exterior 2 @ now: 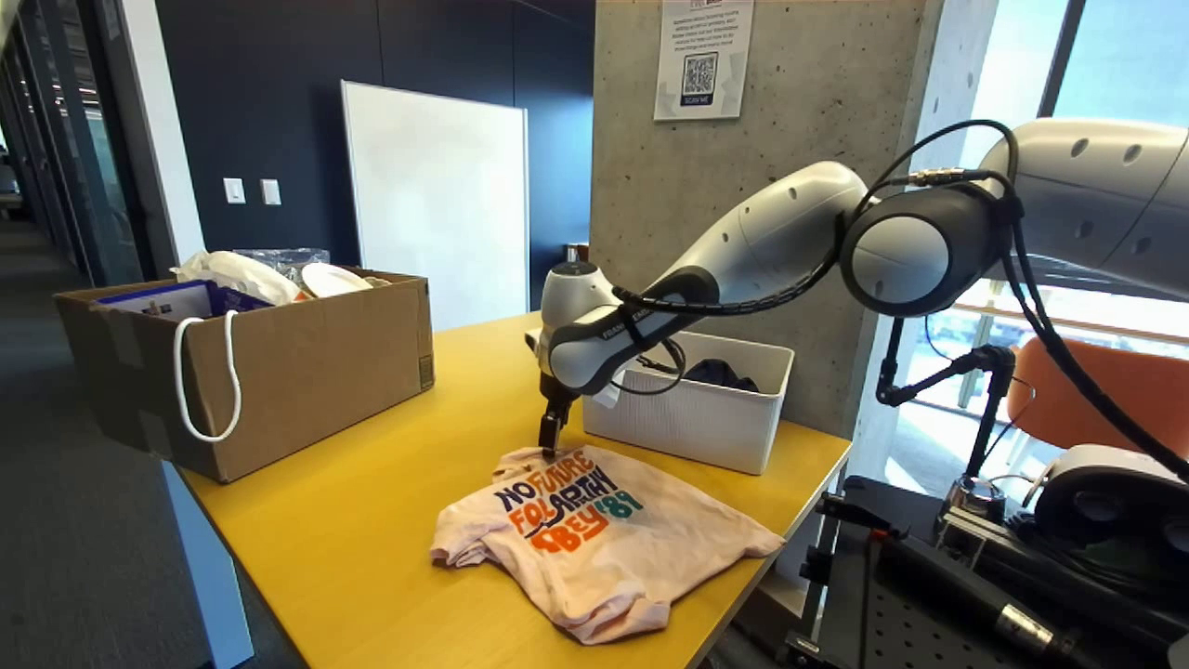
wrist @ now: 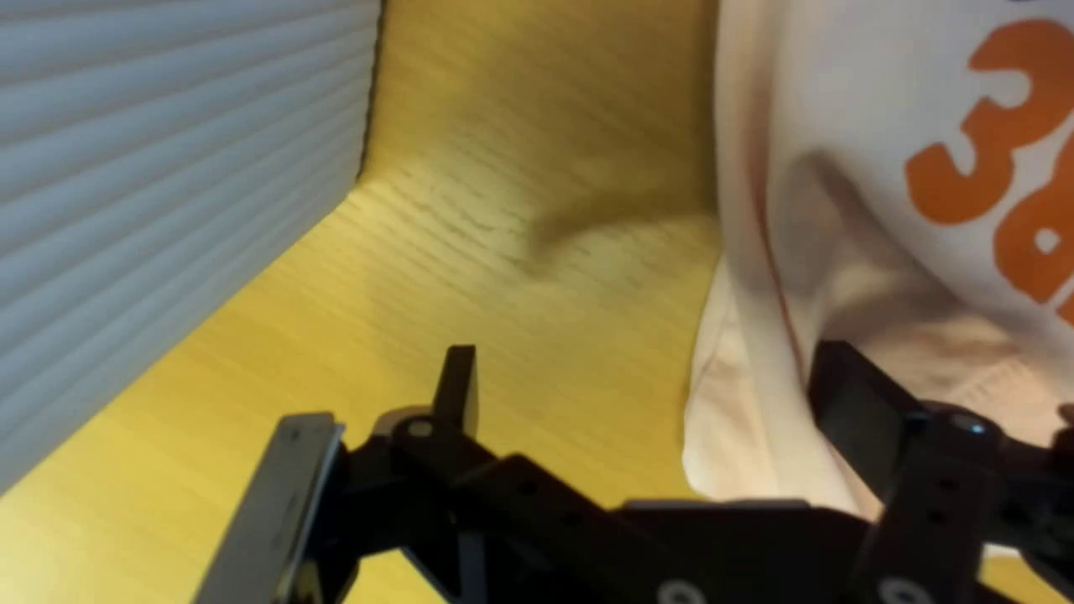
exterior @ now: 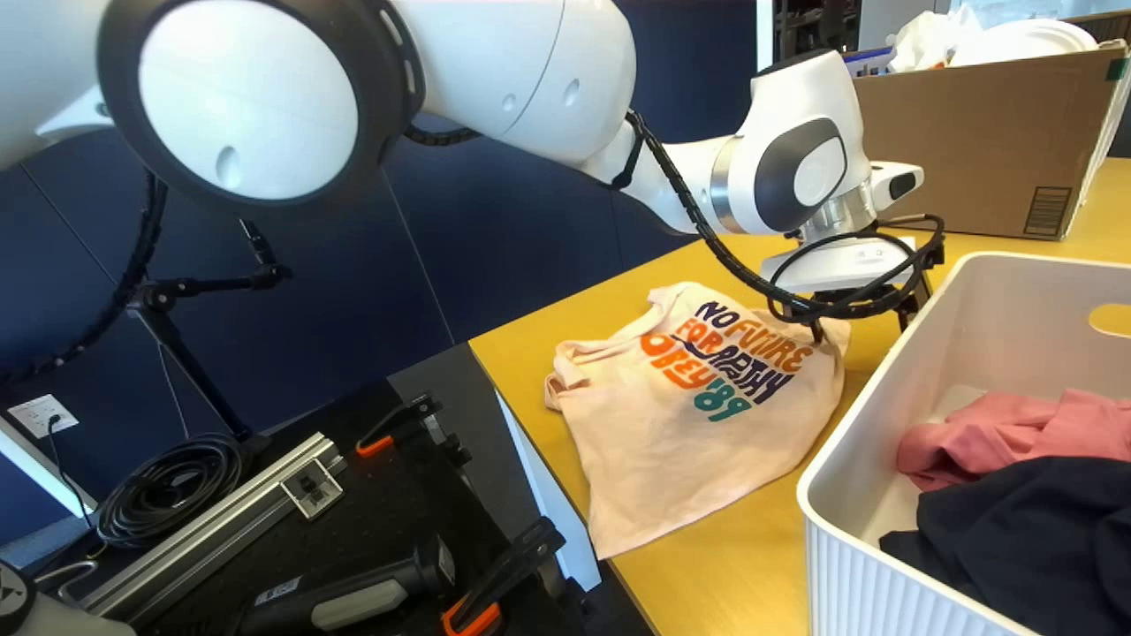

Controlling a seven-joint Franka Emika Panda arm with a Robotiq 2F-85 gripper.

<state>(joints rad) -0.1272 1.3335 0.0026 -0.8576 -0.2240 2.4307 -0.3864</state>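
Both exterior views alone show teal "89" (exterior: 709,404) on the shirt (exterior: 689,481).

Arm (exterior: 521,71): glossy wht, rounded; dk gry joint bands (exterior: 389,97) w/ lg rnd wht caps (exterior: 250,97). Silver ring (exterior: 723,185) & flange (exterior: 839,215). Blk ribbed cable (exterior: 707,231) w/ blk strap (exterior: 630,161). FRANKA ltrs (exterior 2: 615,331) on side. End effector (wrist: 644,369): blk, angular linkages (wrist: 537,495), rnd screw heads (wrist: 680,592), gry side plate (wrist: 268,512).

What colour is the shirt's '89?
Teal; the '89 on the shirt shows best in an exterior view.
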